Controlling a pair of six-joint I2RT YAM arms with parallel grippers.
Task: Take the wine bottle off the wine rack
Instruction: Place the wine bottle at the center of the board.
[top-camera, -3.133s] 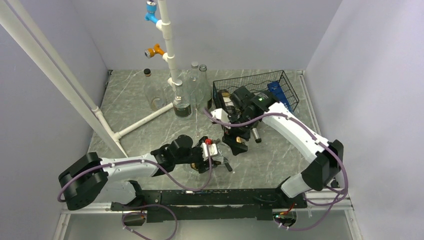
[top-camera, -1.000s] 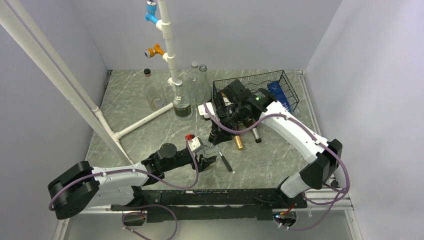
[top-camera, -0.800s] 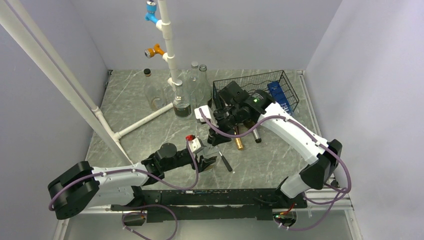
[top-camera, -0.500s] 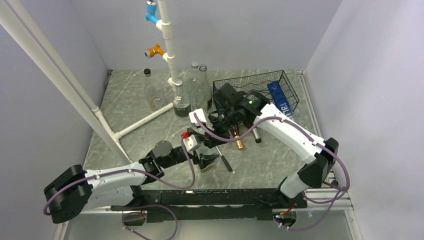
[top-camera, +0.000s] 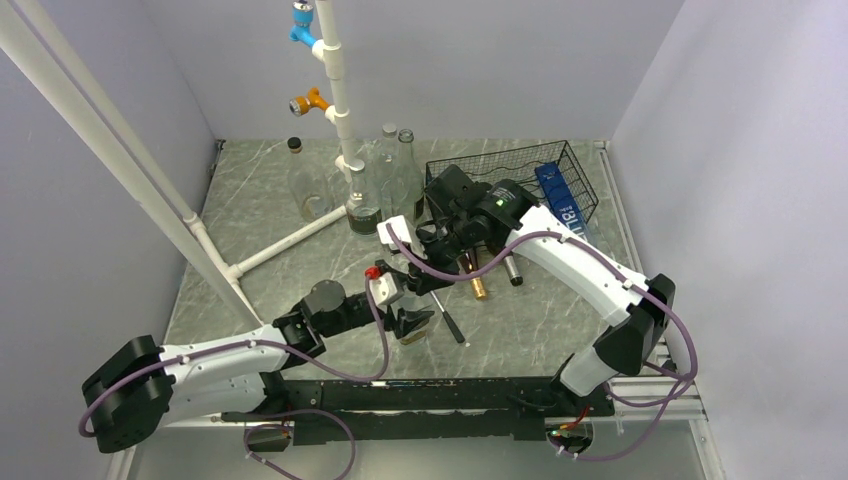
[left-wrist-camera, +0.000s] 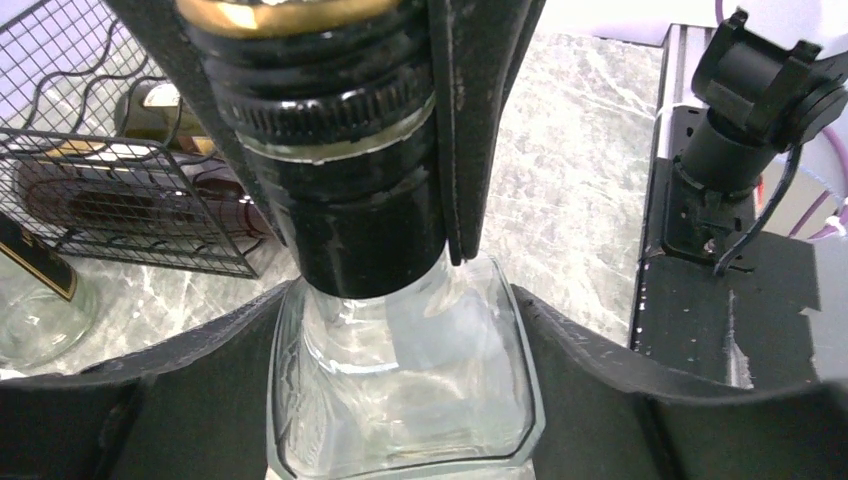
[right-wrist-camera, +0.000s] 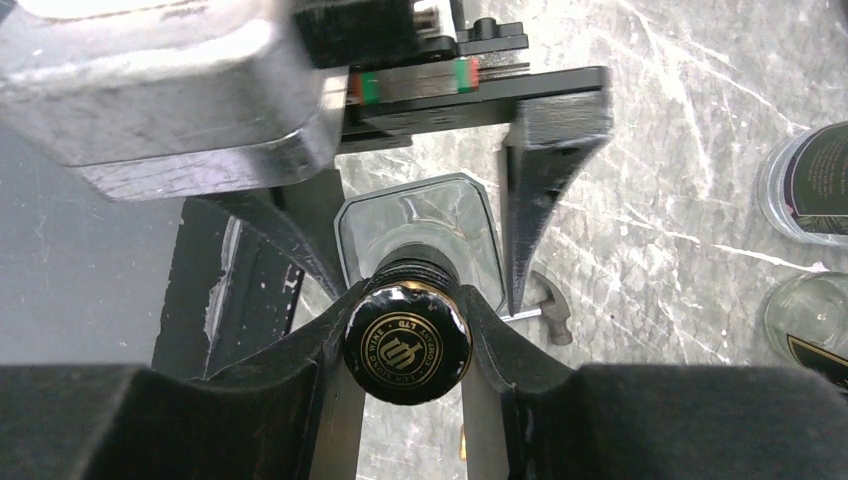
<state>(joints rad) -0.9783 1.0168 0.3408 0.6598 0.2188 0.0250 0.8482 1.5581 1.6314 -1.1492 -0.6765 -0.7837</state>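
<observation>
The bottle (right-wrist-camera: 420, 225) is off the rack (top-camera: 500, 160), upright toward the near edge. The right gripper (right-wrist-camera: 407, 345) pinches its cap and the left gripper (left-wrist-camera: 400, 395) clamps the glass. Next, one must release.

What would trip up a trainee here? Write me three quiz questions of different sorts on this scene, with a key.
1. True or false: the wine rack holds no bottles.
2. Which thing is the right gripper closed on? A) a rack wire B) the black cap of the clear square bottle C) a hammer
3. Fill in: the left gripper clamps that bottle's glass ____, below the neck.
Key: 1 false; 2 B; 3 body.
</observation>
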